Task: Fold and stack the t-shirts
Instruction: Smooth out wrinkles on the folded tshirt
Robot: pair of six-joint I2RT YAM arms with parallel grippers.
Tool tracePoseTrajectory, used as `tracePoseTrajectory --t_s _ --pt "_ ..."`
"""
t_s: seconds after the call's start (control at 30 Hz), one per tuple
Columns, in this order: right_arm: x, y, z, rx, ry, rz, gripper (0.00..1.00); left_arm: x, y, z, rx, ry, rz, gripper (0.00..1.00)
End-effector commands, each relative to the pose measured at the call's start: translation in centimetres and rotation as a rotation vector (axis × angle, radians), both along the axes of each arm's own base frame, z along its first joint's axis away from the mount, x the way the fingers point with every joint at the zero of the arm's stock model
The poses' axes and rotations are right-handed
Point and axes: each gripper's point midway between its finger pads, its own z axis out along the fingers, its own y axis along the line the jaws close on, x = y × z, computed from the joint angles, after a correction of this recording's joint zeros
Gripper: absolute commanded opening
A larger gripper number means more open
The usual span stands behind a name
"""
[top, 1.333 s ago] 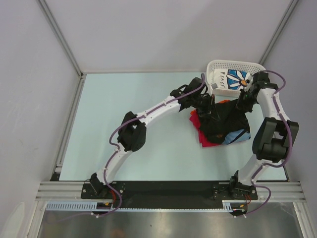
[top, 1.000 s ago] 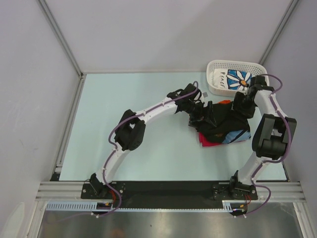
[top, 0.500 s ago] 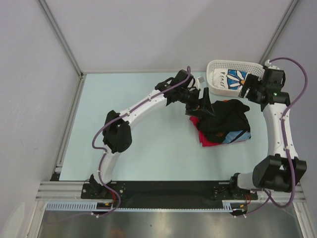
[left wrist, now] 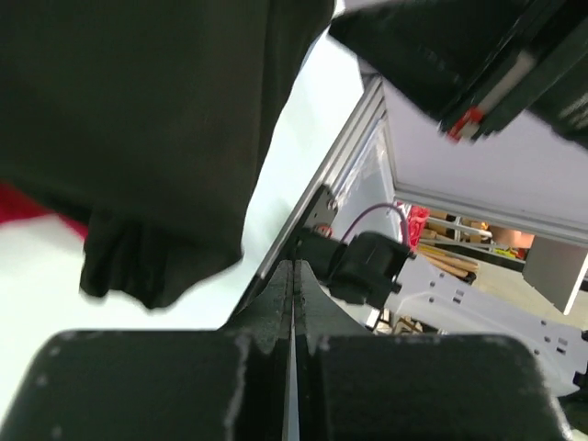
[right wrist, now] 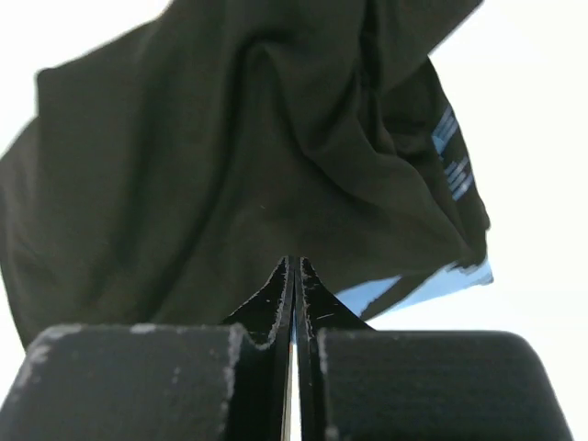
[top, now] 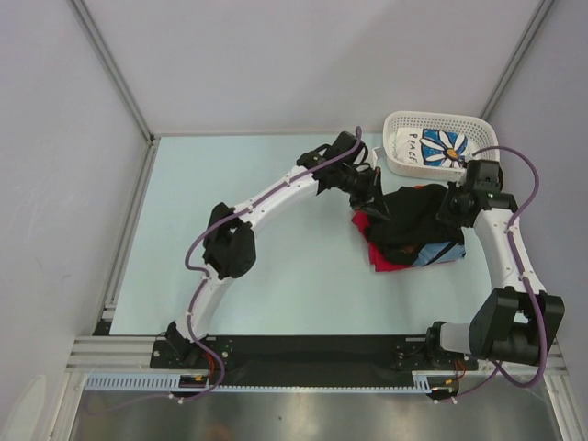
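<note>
- Since half a second ago, both my arms have come down lower above the black t-shirt (top: 415, 216), which lies rumpled on the red t-shirt (top: 381, 260) near the basket (top: 397, 124).
- My left gripper (left wrist: 294, 268) and right gripper (right wrist: 294, 265) are clamped tight, with no cloth visible between the jaws.
- I judge I should reopen, pinch opposite hems, then lift evenly.

Black t-shirt (top: 418, 216) with light-blue and white print at its near edge, red t-shirt (top: 384, 261) under it, white t-shirt (top: 443, 147) with blue daisy print, white lattice basket (top: 395, 133), pale mint-green table (top: 257, 266), white arms (top: 276, 195) with black joints.
</note>
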Motion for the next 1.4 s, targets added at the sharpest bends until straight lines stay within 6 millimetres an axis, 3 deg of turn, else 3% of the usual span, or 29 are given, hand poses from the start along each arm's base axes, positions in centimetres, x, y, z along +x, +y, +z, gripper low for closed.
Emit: tracePoseTrajectory --t_s 0.0,0.07,0.13,0.27,0.3,0.33,0.43,0.5,0.57,0.6,0.67,0.8,0.83,0.93,0.97,1.07,1.17,1.3,1.37 --pt "3.2 0.5 3.6 0.014 -0.14 0.019 0.0 1.2 -3.2 5.4 -0.202 -0.075 -0.035 0.0" --pt "4.3 0.9 4.1 0.026 -0.152 0.034 0.0 0.5 -4.2 5.8 -0.253 -0.039 -0.067 0.0" --pt "4.9 2.0 3.7 0.049 -0.138 0.06 0.0 -0.1 -5.5 5.0 -0.275 -0.005 -0.086 0.0" --pt "5.6 4.9 0.8 0.079 -0.068 0.121 0.0 -0.8 -6.8 1.9 -0.271 0.08 -0.118 0.0" --pt "5.3 5.4 -0.8 0.093 -0.024 0.131 0.0 -0.7 -6.9 1.1 -0.26 0.101 -0.115 0.0" --pt "5.0 6.4 -1.8 0.107 0.003 0.15 0.0 -0.5 -7.0 -0.7 -0.239 0.123 -0.109 0.0" --pt "3.8 6.6 -5.1 0.121 0.101 0.138 0.0 -0.3 -6.8 -3.6 -0.193 0.161 -0.102 0.0" --pt "2.7 6.3 -7.0 0.111 0.185 0.118 0.0 0.3 -5.7 -6.0 -0.106 0.138 -0.065 0.0" --pt "1.2 5.7 -8.5 0.082 0.27 0.112 0.0 1.6 -4.1 -6.9 -0.043 0.096 -0.019 0.0" --pt "0.8 5.4 -9.2 0.066 0.3 0.105 0.0 3.2 -2.6 -8.1 0.01 0.067 0.028 0.0" --pt "-0.5 4.7 -11.0 0.03 0.379 0.093 0.0 4.3 -0.7 -9.4 0.073 0.061 0.08 0.0" --pt "0.1 3.9 -11.8 -0.004 0.38 0.044 0.0 6.2 3.0 -12.1 0.212 0.046 0.152 0.0" --pt "0.3 4.5 -12.3 -0.016 0.391 0.067 0.0 6.4 3.3 -12.4 0.222 0.041 0.157 0.0" --pt "1.1 3.3 -12.9 -0.089 0.422 0.028 0.0 5.3 3.0 -13.4 0.197 0.083 0.114 0.0" --pt "0.8 2.9 -14.0 -0.111 0.467 0.01 0.0 5.0 2.8 -13.6 0.194 0.097 0.105 0.0" --pt "1.6 2.3 -13.5 -0.139 0.468 0.001 0.0 4.3 2.6 -13.7 0.186 0.111 0.082 0.0" --pt "3.6 3.3 -10.5 -0.13 0.352 0.042 0.0 4.4 2.5 -11.8 0.156 0.081 0.072 0.0" --pt "5.9 5.3 -1.6 -0.056 0.048 0.118 0.0 4.8 3.2 -8.0 0.106 0.019 0.07 0.0" --pt "6.5 5.0 1.3 -0.065 -0.054 0.117 0.0 4.6 4.0 -6.0 0.091 -0.018 0.07 0.0"
